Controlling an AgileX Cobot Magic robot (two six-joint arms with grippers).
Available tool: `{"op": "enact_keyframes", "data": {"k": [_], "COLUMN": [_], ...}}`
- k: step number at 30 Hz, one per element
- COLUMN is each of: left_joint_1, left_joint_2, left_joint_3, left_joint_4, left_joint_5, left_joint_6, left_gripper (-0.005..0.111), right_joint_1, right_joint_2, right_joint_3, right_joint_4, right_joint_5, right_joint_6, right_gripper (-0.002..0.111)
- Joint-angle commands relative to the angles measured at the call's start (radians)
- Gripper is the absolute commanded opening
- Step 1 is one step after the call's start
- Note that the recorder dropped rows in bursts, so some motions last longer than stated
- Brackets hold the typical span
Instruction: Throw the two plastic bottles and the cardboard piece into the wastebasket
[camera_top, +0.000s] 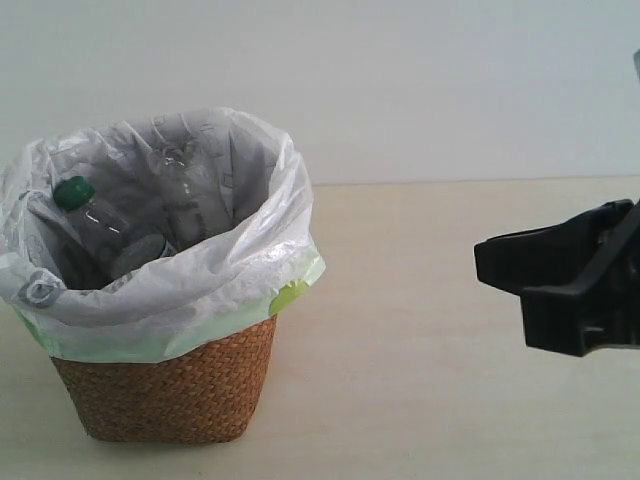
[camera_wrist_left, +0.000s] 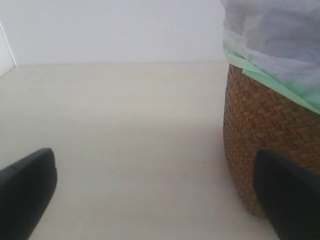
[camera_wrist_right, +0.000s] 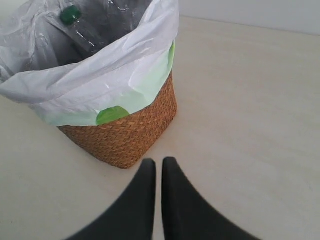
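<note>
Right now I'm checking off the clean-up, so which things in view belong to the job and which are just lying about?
Part of the job:
wastebasket
green-capped bottle, already lying inside it
The other bottle and the cardboard piece cannot be made out clearly.

Just there:
table
wall

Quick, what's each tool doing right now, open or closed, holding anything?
Left tool: open, holding nothing.
Right tool: closed, holding nothing.
</note>
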Motion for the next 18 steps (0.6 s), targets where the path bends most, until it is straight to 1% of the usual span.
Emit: {"op": "enact_keyframes", "data": {"k": [1,5,9,13,18], "left_joint_1": [-0.006,-0.006,-0.006,-0.006,-0.006], "left_joint_2": [-0.003,-0.003,-0.003,-0.003,-0.003], "left_joint_3": [-0.004,-0.004,-0.004,-0.004,-0.004], "left_joint_4": [-0.002,-0.002,-0.002,-0.002,-0.002], "left_joint_5": [-0.008,-0.008,-0.008,-0.008,-0.008], "left_joint_6": [-0.009,-0.009,-0.009,-0.009,-0.009], "left_gripper": [0.108,0.108,0.108,0.108,0.108], "right_joint_1": [-0.018,-0.072,-0.173,-0.279,-0.378], "right_joint_2": [-0.088,-0.256,-0.394,-0.509,-0.639], "right_joint_3": [0.084,0.270,0.420,0.485,0.533], "right_joint_4": [-0.001,0.004,0.004,0.004,0.004], "right_joint_5": [-0.101,-0.344,-0.468,-0.462,-0.408], "right_joint_6": [-0.012,-0.002,-0.002,-0.002,-0.003], "right_gripper": [0.000,0.000,0.000,0.000,0.000]}}
